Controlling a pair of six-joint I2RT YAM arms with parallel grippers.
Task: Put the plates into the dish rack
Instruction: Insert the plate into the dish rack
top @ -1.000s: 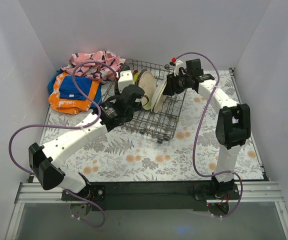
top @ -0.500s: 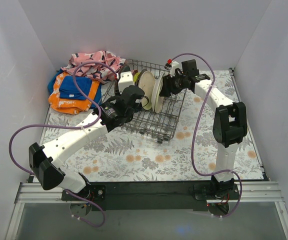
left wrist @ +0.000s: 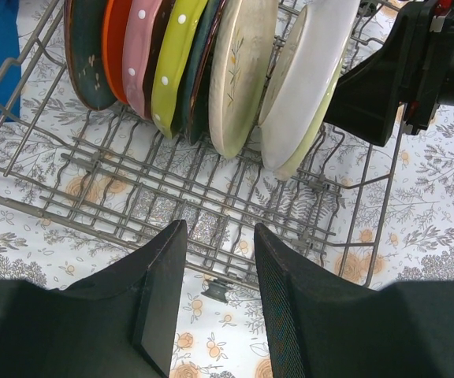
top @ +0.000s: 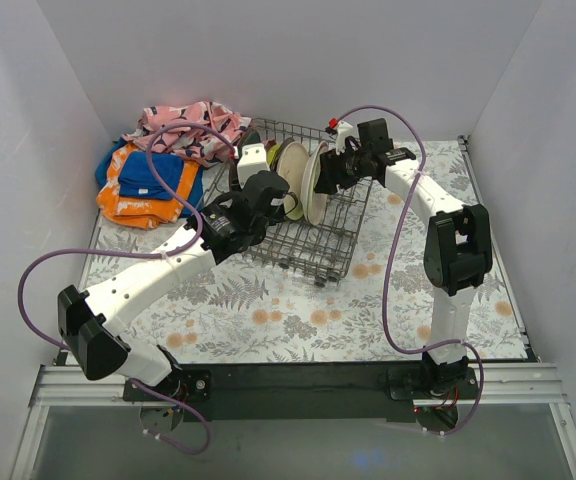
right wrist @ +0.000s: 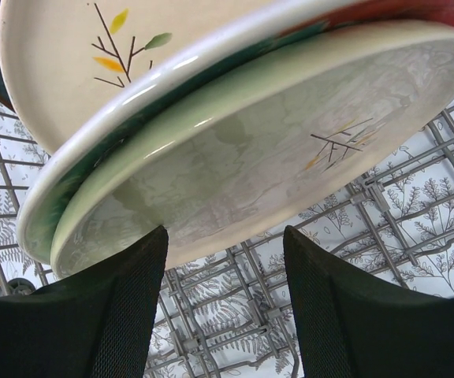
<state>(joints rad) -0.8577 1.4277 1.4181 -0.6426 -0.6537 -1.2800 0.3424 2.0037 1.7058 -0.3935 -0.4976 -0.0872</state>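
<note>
Seating the end plate of the row in the dish rack (top: 313, 262).
Top view: the plates (top: 303, 180) stand on edge in the rack's far half, on the floral desk (top: 298, 310). The right end effector (top: 326, 178) is at the row's outer face, and the left end effector (top: 268, 195) hangs at the near-left rim. Left wrist view: its fingers are apart and empty; blue-grey, orange, pink dotted, lime and cream discs lean together. Right wrist view: fingers spread, nothing clamped, just under the pale plate (right wrist: 251, 157), which tilts against a sprig plate (right wrist: 93, 55). Likely next: nudge it upright between tines, then back off.
</note>
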